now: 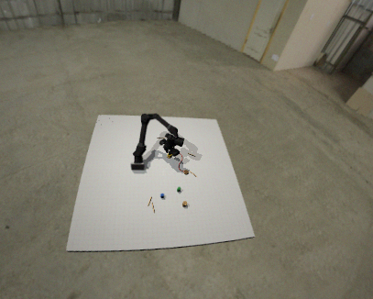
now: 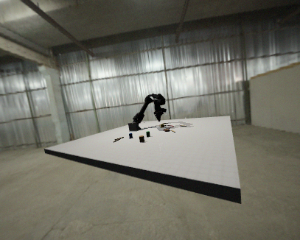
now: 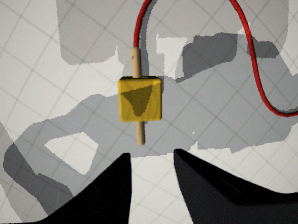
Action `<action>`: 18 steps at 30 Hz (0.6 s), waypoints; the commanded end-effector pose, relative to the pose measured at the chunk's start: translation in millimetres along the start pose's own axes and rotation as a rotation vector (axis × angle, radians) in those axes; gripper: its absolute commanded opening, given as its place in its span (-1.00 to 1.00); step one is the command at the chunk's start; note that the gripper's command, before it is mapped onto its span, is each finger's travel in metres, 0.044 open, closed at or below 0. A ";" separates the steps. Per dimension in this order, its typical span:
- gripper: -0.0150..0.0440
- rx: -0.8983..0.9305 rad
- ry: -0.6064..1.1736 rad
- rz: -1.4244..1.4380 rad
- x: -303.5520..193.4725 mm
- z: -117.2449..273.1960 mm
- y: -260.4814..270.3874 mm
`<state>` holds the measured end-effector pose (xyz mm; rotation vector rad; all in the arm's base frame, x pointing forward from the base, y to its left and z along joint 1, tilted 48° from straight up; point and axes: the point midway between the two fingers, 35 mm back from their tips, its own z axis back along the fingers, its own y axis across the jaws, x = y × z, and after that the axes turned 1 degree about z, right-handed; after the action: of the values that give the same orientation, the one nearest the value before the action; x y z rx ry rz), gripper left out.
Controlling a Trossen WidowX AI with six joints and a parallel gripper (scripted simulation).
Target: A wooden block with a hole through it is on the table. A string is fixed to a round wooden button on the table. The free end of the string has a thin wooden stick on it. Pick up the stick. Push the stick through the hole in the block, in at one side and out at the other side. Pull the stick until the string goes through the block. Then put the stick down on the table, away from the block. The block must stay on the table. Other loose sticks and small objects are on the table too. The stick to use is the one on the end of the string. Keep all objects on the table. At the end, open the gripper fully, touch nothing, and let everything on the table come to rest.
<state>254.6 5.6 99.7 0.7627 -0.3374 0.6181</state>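
Note:
The yellow block [image 3: 140, 100] [image 1: 170, 156] [image 2: 162, 126] sits on the table. The wooden stick [image 3: 136, 62] runs through its hole. The string end is on the upper side in the wrist view; a bare stick tip [image 3: 141, 135] shows on the lower side. The red string [image 3: 252, 56] [image 1: 181, 164] curves away to the round button [image 1: 186, 172] [image 2: 166, 130]. My gripper [image 3: 152, 157] [image 2: 159, 120] is partly open with nothing between its fingers. It hangs above the table; in the wrist view its fingertips appear just below the bare stick tip.
A loose stick [image 1: 193, 174] lies beside the button, and others [image 1: 191, 155] [image 1: 159, 138] lie farther back. A green object [image 1: 179, 189] [image 2: 148, 134], a blue one [image 1: 162, 195] [image 2: 130, 135], a tan one [image 1: 185, 204] [image 2: 141, 138] and two sticks [image 1: 149, 202] [image 1: 153, 207] are nearer the front.

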 end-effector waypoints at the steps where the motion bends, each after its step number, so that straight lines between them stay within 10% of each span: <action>1: -0.08 0.005 -0.002 -0.007 -0.8 -7.7 1.4; 18: -0.08 0.007 -0.005 -0.007 -0.8 -34.9 2.9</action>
<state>256.4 27.3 80.6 0.7641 -0.3395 0.6182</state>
